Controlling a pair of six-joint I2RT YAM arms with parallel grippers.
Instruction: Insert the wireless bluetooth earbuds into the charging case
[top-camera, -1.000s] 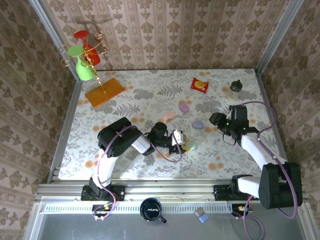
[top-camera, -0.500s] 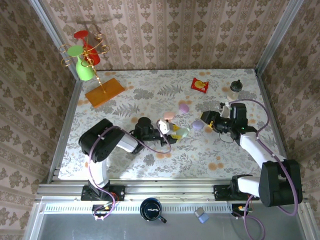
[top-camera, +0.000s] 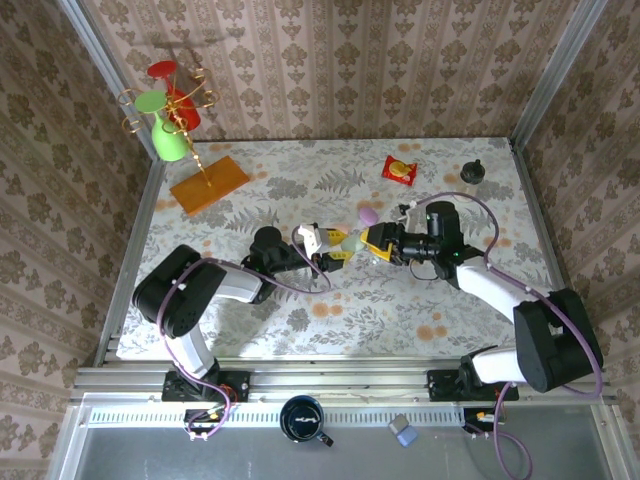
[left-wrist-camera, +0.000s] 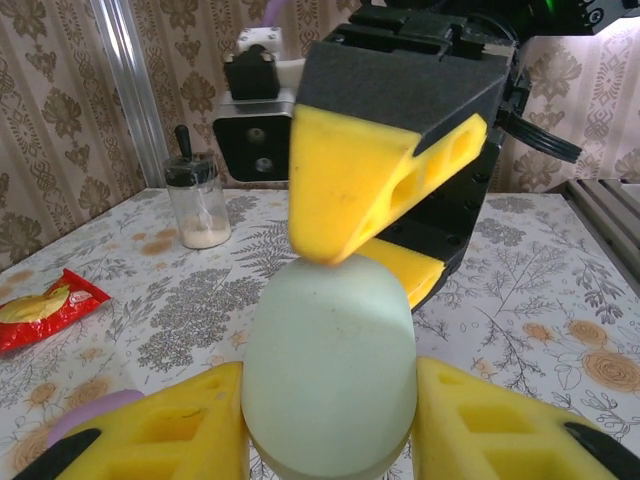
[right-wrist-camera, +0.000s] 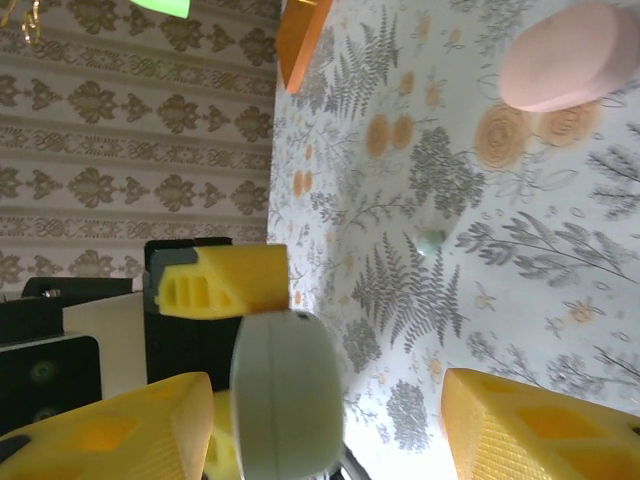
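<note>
Seen from above, the floral surface (top-camera: 250, 310) lay between patterned walls, with a mug tree (top-camera: 170, 110) at its far left corner and a jar (top-camera: 472, 172) at the far right. Left hand (top-camera: 330, 250) and right hand (top-camera: 372, 243) faced each other mid-surface at a pale green case (top-camera: 352, 243).

The left wrist view showed the case upright, long axis vertical, clamped between the left fingers (left-wrist-camera: 170, 430), with a right finger touching its top.

The right wrist view showed the right hand spread wide about the case. One tiny earbud (right-wrist-camera: 430, 240) lay on the surface beyond, too small to show its heading.

Black-white arms (top-camera: 500, 290), purple cables (top-camera: 455, 194), yellow pincer fingers (left-wrist-camera: 500, 430)
</note>
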